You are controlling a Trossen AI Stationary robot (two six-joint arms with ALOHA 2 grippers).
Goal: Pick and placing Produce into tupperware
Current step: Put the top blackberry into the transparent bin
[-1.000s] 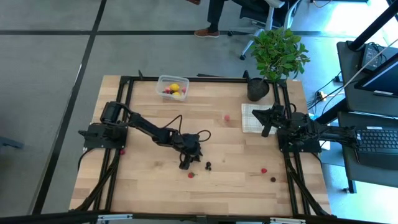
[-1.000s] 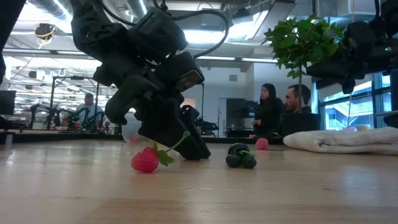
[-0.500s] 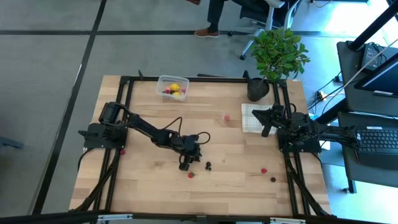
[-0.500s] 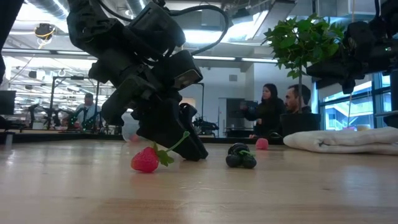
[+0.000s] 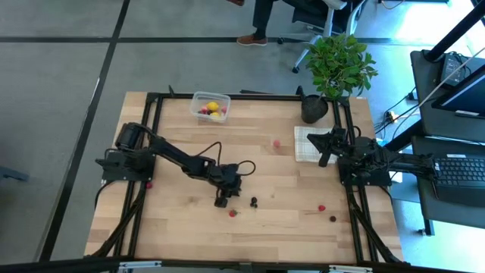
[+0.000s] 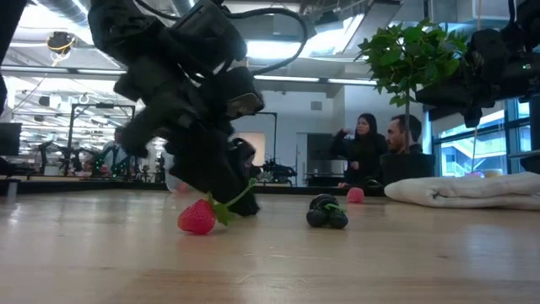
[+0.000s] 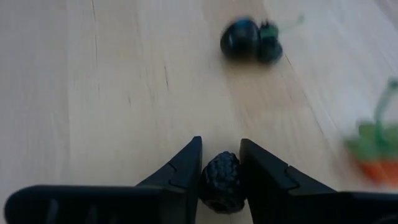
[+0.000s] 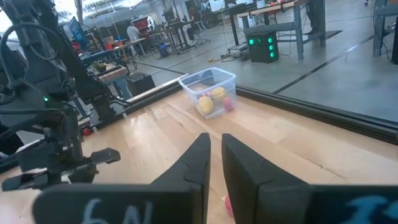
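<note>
My left gripper (image 5: 220, 201) is low over the table's middle and shut on a small black berry (image 7: 219, 180). Beside it lie a red strawberry with a green stem (image 6: 197, 218) and a pair of dark berries (image 6: 326, 212), seen also in the left wrist view as the dark berries (image 7: 249, 40). The clear tub (image 5: 210, 106) stands at the far edge, holding yellow and red pieces (image 8: 211, 99). A pink berry (image 5: 276, 142), a red one (image 5: 321, 207) and a dark one (image 5: 333, 218) lie loose. My right gripper (image 5: 326, 155) waits shut over the white cloth (image 5: 305, 144). My left gripper pinches the black berry by its two sides (image 7: 214, 171) between the two fingertips (image 7: 189, 165). The fingers slant down from the table's left. The low view hides the berry behind the fingers, so I cannot tell whether it is off the wood.
A black plant pot (image 5: 314, 108) with a green plant stands at the far right corner beside the cloth. A red piece (image 5: 149, 184) lies by the left arm's base. People (image 6: 371, 148) sit beyond the far edge. Bare wood lies between the gripper and the tub.
My left gripper has moved a little toward the table's left edge, away from the dark berries and the strawberry, and has tipped as it went. The strawberry and the dark berries have stayed in place.
</note>
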